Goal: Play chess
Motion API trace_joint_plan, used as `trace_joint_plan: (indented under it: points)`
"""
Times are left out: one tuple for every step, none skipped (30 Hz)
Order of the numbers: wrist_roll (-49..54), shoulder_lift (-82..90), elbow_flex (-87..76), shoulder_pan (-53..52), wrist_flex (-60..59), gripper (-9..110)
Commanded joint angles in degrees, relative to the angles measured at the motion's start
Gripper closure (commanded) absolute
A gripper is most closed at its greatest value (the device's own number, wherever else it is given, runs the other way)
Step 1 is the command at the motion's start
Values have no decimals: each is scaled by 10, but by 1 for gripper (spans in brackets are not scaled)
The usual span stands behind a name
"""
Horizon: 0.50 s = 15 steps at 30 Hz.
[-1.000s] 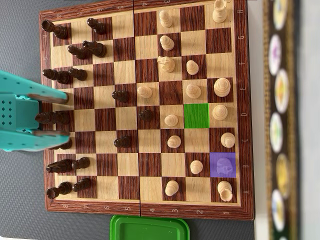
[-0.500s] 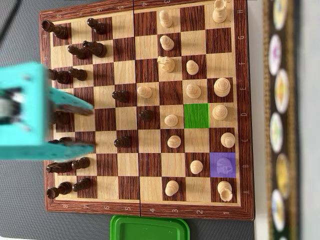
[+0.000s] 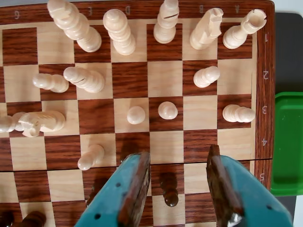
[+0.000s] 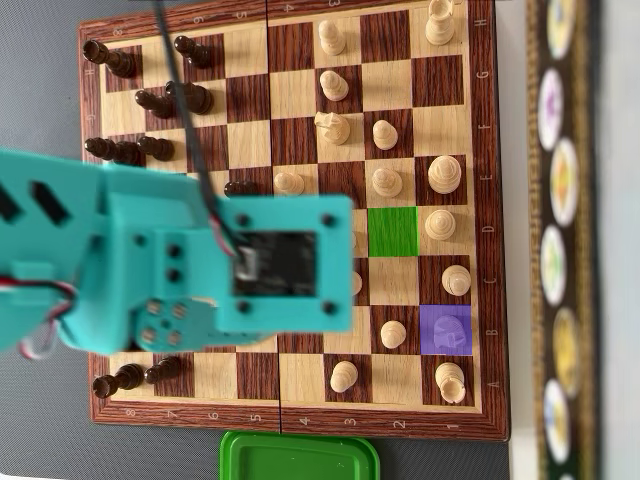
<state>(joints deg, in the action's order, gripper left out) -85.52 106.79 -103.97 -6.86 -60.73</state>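
In the wrist view my gripper [image 3: 178, 156] hangs over the wooden chessboard [image 3: 265, 71] with its teal jaws wide open. A dark pawn [image 3: 169, 189] stands on the board between the jaws, nearer the left finger [image 3: 137, 182], touching neither. Two white pawns [image 3: 136, 115] [image 3: 167, 110] stand just ahead. White back-row pieces [image 3: 118, 30] line the far edge. In the overhead view the teal arm [image 4: 200, 260] covers the board's middle and hides the gripper. One empty square is marked green [image 4: 392, 231]; a purple-marked square [image 4: 446, 330] holds a white piece.
Dark pieces [image 4: 150, 100] stand along the left of the board in the overhead view. A green tray [image 3: 289, 142] lies beside the board's edge, also in the overhead view [image 4: 300, 455]. A strip of round patterned discs [image 4: 565, 250] runs along the right.
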Motion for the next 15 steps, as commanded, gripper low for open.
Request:
trace_joint_plan:
  points:
    - [2, -32, 60, -16, 3, 84]
    - [2, -42, 69, -18, 0, 84]
    - [2, -52, 77, -19, -1, 84]
    - [2, -62, 87, -19, -1, 84]
    - [2, -72, 96, -19, 1, 84]
    - [2, -81, 104, -19, 0, 84]
    - [2, -88, 112, -19, -1, 84]
    - [2, -94, 120, -19, -3, 84]
    - [2, -100, 128, -19, -3, 84]
    - [2, -105, 135, -19, -3, 84]
    - [2, -110, 143, -20, -3, 84]
    - [2, -115, 151, -20, -3, 85]
    - [2, -120, 158, -23, -3, 86]
    - [2, -126, 165, -27, -3, 88]
    - [2, -132, 171, -30, -3, 91]
